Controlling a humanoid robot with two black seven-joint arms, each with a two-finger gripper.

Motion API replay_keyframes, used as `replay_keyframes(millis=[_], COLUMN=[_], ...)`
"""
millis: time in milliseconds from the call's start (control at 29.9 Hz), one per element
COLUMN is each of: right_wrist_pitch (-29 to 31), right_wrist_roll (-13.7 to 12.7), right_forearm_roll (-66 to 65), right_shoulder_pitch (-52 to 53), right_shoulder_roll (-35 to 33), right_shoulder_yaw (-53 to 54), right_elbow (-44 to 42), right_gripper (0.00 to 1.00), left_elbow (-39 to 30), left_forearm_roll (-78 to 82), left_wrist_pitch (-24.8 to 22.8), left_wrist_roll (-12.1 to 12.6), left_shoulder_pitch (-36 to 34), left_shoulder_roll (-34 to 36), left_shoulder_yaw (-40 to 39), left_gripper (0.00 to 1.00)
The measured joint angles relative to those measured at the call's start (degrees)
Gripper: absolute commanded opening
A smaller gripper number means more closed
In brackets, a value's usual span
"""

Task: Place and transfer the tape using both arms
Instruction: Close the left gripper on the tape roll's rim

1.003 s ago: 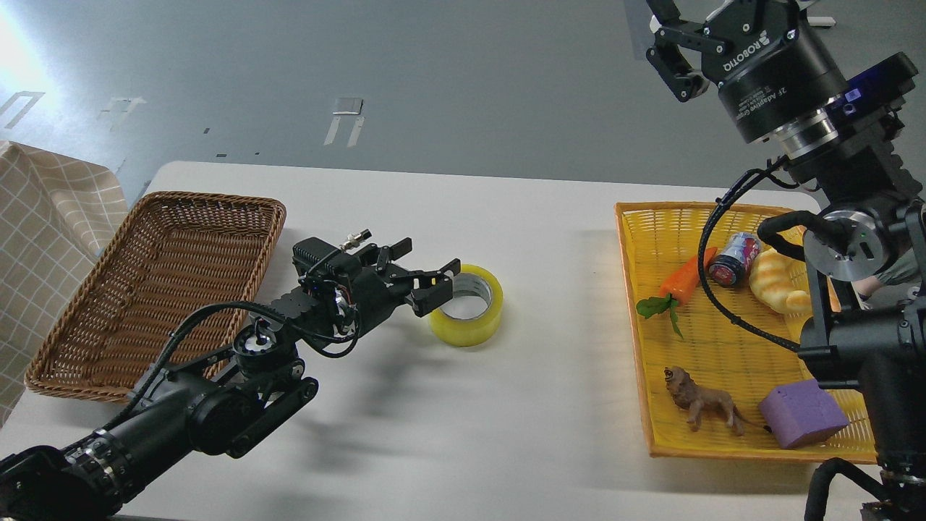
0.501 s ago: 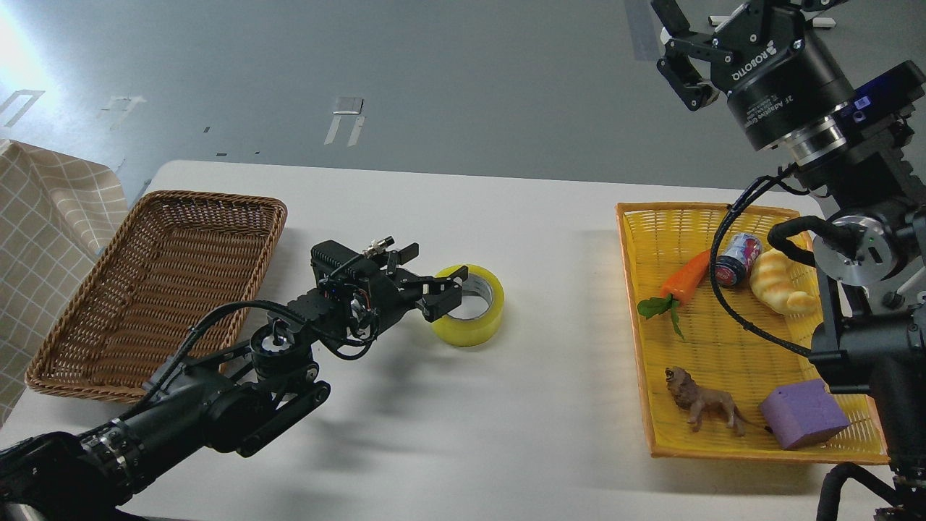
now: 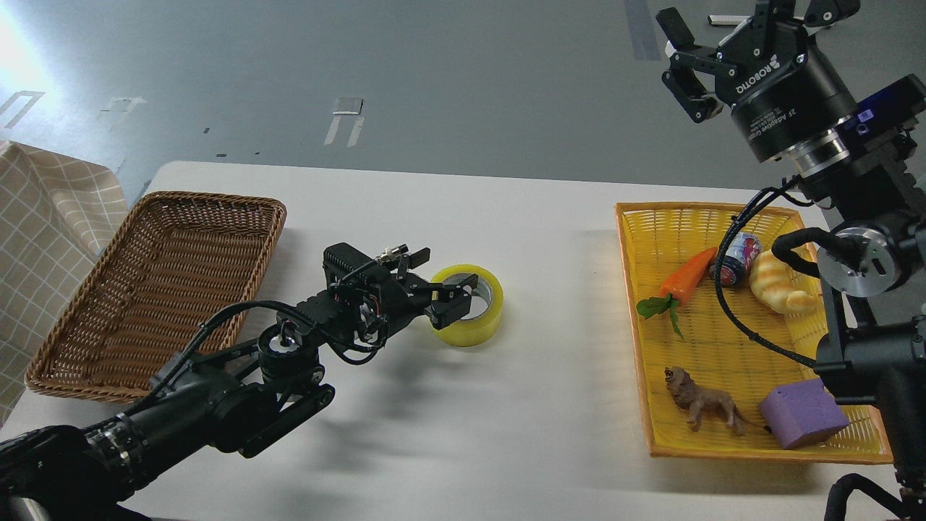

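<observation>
Yellow tape point(image 3: 469, 314) lies flat mid-table point(image 3: 463, 434), between brown wicker basket point(image 3: 155, 282) and yellow tray point(image 3: 738, 434); my L gripper point(image 3: 454, 295) sits at its near-left rim, fingers straddling the wall, one tip inside the core, jaws apart, not clenched as far as I can see; R gripper point(image 3: 731, 43) raised well above the tray's far end, jaws spread, holding nothing.

Bare counter point(image 3: 550, 239) lies open between the wicker basket point(image 3: 65, 347) at left and the crowded yellow tray point(image 3: 628, 289) at right; only the tape point(image 3: 481, 327) stands mid-counter.
</observation>
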Motion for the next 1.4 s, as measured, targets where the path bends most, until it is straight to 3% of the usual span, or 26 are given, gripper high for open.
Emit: replay_keyframes(millis=[535,568,635,668,802,969,1136,1404], right_wrist_pitch=[-0.1,-0.1,-0.1,-0.1,-0.1,-0.1,-0.2,-0.2], right_wrist_roll=[0.1,0.1,0.1,0.1,0.1,0.1,0.2,0.3], right_forearm_roll=[-0.1,-0.1,-0.2,-0.2,-0.2,-0.6,-0.7,-0.7], right_shoulder_pitch=[-2.0,-2.0,-2.2,-2.3,-3.2,-3.6,-4.1,-5.2], right_shoulder_roll=[-0.1,-0.1,-0.1,-0.1,-0.1,-0.1,-0.3,-0.4], right_shoulder_yaw=[0.2,0.2,0.2,0.2,0.2,0.2,0.4,0.3], right_elbow=[0.7,0.7,0.7,0.7,0.7,0.4,0.3,0.4], right_gripper=[1.00,1.00,1.00,1.00,1.00,1.00,1.00,1.00], left_elbow=[1.1,1.1,1.1,1.1,1.5,2.5,4.0,5.4], left_forearm_roll=[0.0,0.0,0.0,0.0,0.0,0.0,0.0,-1.1], left_wrist_pitch=[0.0,0.0,0.0,0.0,0.0,0.0,-0.1,-0.2], left_wrist_roll=[0.2,0.2,0.2,0.1,0.0,-0.6,-1.0,-0.7], left_shoulder_pitch=[0.0,0.0,0.0,0.0,-0.5,-0.7,-0.6,-0.7], left_shoulder_roll=[0.8,0.9,1.0,1.1,1.2,1.3,1.1,1.1], left_shoulder_yaw=[2.3,2.4,2.5,2.6,4.2,4.7,4.7,4.7], left_gripper=[0.91,0.89,0.63,0.58,0.56,0.45,0.23,0.03])
